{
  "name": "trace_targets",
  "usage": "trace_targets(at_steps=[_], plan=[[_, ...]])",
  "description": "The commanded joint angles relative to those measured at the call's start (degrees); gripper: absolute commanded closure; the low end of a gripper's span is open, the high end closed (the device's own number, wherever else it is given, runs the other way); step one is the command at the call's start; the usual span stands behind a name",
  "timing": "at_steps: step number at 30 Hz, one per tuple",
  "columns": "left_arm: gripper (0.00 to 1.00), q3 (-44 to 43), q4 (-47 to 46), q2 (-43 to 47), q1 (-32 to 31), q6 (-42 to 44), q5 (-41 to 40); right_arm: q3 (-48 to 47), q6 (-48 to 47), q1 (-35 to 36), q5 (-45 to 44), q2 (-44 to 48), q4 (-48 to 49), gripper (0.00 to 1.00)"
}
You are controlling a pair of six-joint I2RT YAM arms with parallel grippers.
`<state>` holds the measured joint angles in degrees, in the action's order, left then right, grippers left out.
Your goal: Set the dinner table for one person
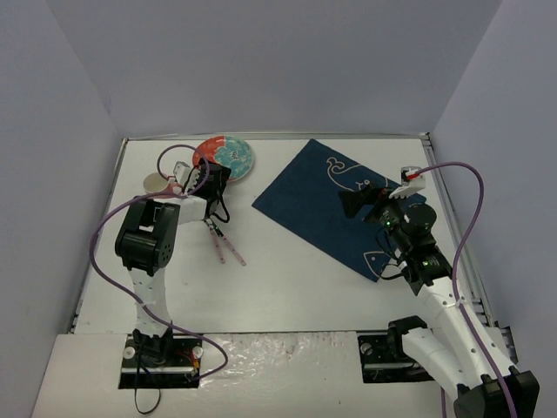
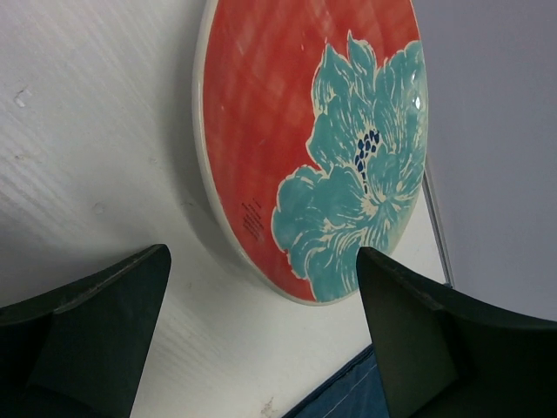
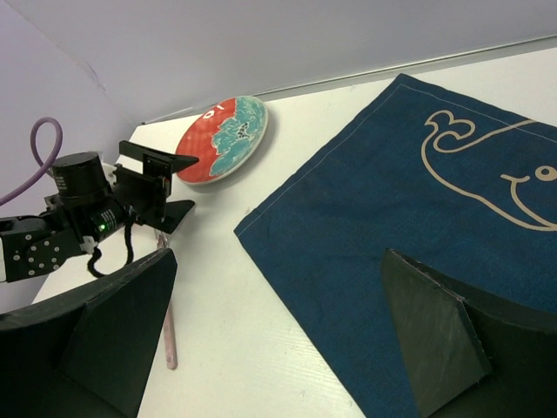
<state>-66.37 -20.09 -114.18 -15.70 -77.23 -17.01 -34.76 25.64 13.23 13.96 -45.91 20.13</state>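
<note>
Left pincer (image 2: 261, 322), fingers spread wide with nothing between them, held low over the table (image 1: 287, 287) in its far left part. The plate (image 2: 287, 131), red with a teal flower, lies directly ahead of the open fingers, toward the far wall. Its near rim sits just beyond the fingertips and does not touch them. Being round, the plate offers no preferred axis, so any rim grasp would likely serve.

The left arm is much the nearer to the plate. The right pincer (image 1: 355, 202), also spread and empty, hovers over the blue mat (image 1: 305, 205), which lies cornerwise on the right half of the table, well apart from the plate.

Pink-handled pieces of cutlery lie side by side near the left arm, their long axis running roughly near to far.
</note>
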Motion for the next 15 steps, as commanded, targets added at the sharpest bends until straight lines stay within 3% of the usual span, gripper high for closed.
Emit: trace_targets(at_steps=[1, 11, 15], plan=[[0.15, -3.60, -3.11, -0.35, 0.50, -3.56, -1.80, -2.06, -1.20, 0.47, -0.16, 0.21, 3.16, 0.00], [0.31, -7.19, -2.26, -5.18, 0.58, -8.39, -2.11, -2.22, -1.20, 0.39, 0.15, 0.71, 2.48, 0.00], [0.44, -8.00, -2.20, -6.37, 0.58, -9.27, -2.35, -2.09, -1.08, 0.39, -0.08, 0.89, 2.18, 0.00]])
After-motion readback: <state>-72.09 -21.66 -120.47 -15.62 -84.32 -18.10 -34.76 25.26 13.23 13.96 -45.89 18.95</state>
